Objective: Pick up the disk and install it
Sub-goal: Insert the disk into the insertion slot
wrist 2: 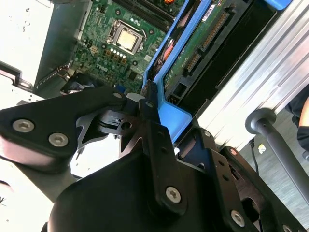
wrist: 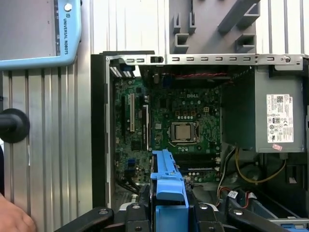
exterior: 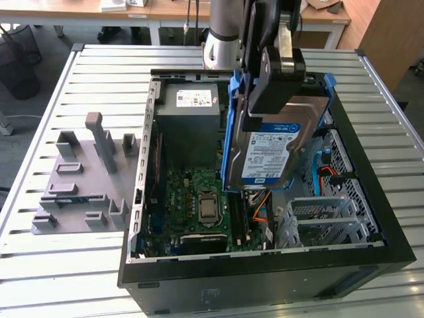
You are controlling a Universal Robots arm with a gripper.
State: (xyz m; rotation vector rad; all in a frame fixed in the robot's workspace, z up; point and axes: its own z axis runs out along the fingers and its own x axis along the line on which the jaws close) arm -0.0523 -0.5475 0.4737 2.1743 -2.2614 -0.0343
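Transport is in hand: gripper [exterior: 266, 99] clamps the disk [exterior: 275, 149], held tilted above the open computer case [exterior: 265, 275], at the exterior view's right of the motherboard [exterior: 199, 199]. Seating it likely calls for levelling over the drive cage [exterior: 328, 212].

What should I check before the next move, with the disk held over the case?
1. Grip: ok. The gripper is shut on the disk by its blue frame.
2. Disk seated: not ok. It hangs tilted above the open computer case.
3. Case open: ok. The motherboard is exposed.
4. Orange cables below the disk: clearance cannot tell.
5. People clear: not ok. A hand is at the table edge.
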